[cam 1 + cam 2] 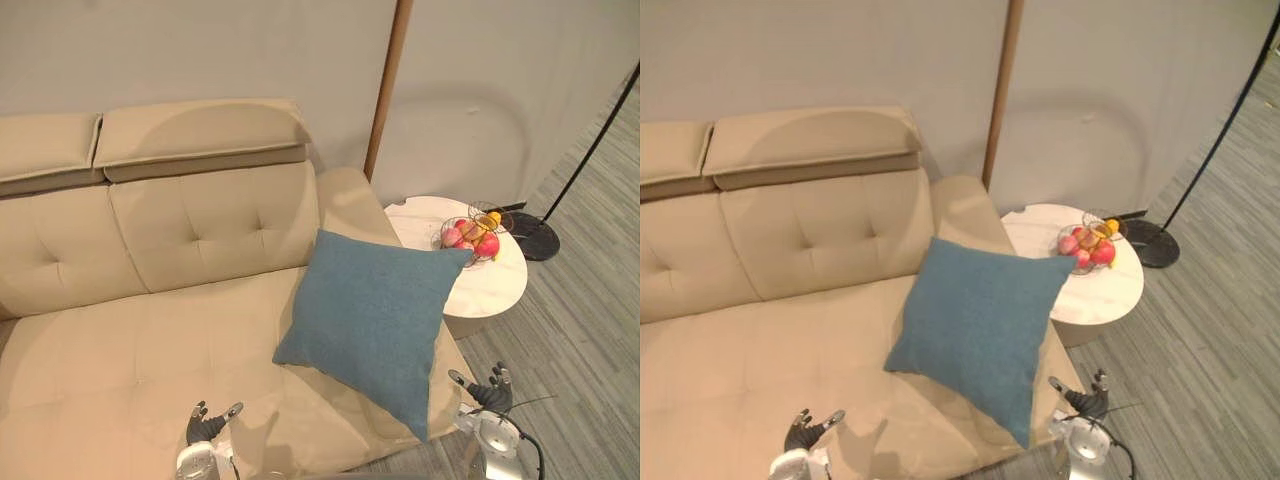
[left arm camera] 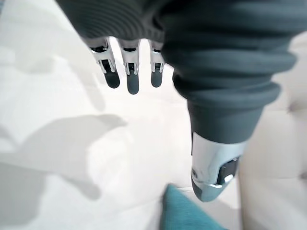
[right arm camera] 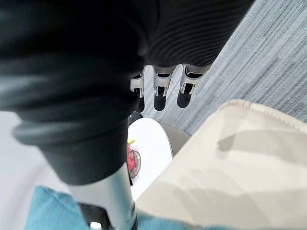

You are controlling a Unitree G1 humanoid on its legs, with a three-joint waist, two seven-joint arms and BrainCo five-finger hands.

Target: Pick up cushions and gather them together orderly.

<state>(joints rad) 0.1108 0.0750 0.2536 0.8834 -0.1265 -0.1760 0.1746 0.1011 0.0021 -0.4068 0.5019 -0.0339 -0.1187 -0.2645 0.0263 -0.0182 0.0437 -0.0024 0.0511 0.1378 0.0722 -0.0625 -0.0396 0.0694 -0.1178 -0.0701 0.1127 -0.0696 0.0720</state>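
The blue cushion (image 1: 375, 320) leans at the sofa's (image 1: 130, 350) right end. The left hand (image 1: 205, 425) and right hand (image 1: 485, 392) hover by its front edge, fingers apart and empty.

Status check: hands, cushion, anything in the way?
Left hand, right hand open, empty, near front edge of sofa. Blue cushion lies untouched at armrest end. Side table with fruit basket beyond armrest, off the reach path.
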